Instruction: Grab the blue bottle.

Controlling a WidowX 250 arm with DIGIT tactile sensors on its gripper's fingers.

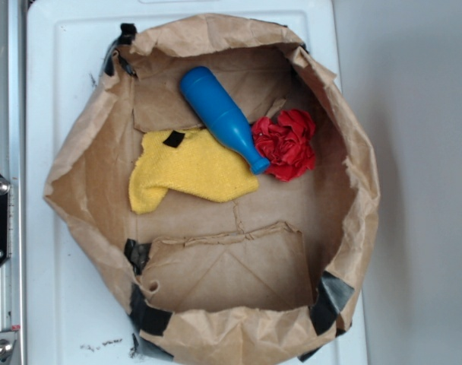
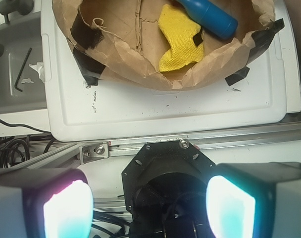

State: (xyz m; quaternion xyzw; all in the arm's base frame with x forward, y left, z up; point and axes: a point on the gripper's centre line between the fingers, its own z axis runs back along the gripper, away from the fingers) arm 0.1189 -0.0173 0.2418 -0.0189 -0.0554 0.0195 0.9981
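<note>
So the bottle (image 1: 221, 116) is lying on its side inside the paper bag (image 1: 79, 152), fat end toward the back corner, neck running diagonally down to the red cloth ball (image 1: 286, 144), half resting on the yellow cloth (image 1: 193, 167). The gripper (image 2: 149, 206) is spread wide with nothing in it, hanging outside the bag back from the white tray's (image 2: 165, 109) edge. From the wrist view the bottle's well ahead, past the bag rim, so I'd guess it needs to reach forward and turn across that diagonal.

The fingers (image 2: 66, 208) are two broad grey blocks, each with a pad face glowing cyan-white and tinged pink at the edge. Between them sits a black octagonal base (image 2: 168, 173) with a round recess, silver screws (image 2: 184, 144) at its rim, and black cables beneath.
</note>
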